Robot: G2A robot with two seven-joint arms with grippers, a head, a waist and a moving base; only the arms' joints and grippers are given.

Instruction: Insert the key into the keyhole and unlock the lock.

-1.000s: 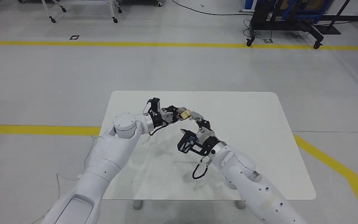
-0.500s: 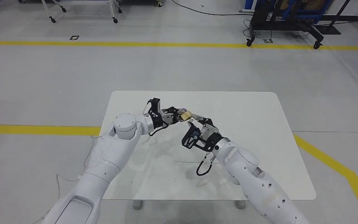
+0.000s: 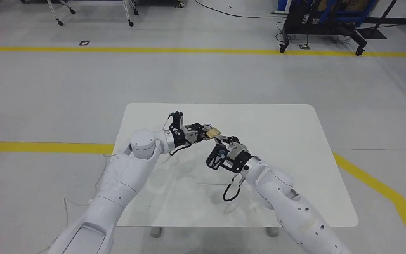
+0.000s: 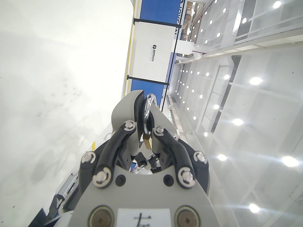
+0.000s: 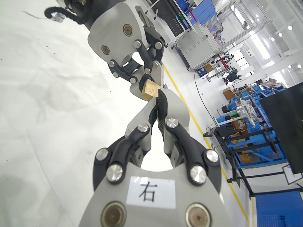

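The left hand (image 3: 202, 131) is held above the bench (image 3: 285, 127), nearer its far edge than its near edge and slightly towards its left edge. It is clenched on the silver shackle of the lock (image 3: 212, 133), so the brass body is turned towards the other arm. Just beside the body, the right hand (image 3: 223, 138) is closed tight with its fingertips against the lock's end face. The key is hidden between the pads and is judged to be gripped there. The insertion step is taken to be in hand, but whether the blade is seated in the keyhole cannot be told. Next, a straight push along the keyhole's axis is called for, then a turn of the right wrist while the lock is braced. Compared with a second ago, the right wrist has shifted a little to the right and turned, while the left hand is barely shifted.
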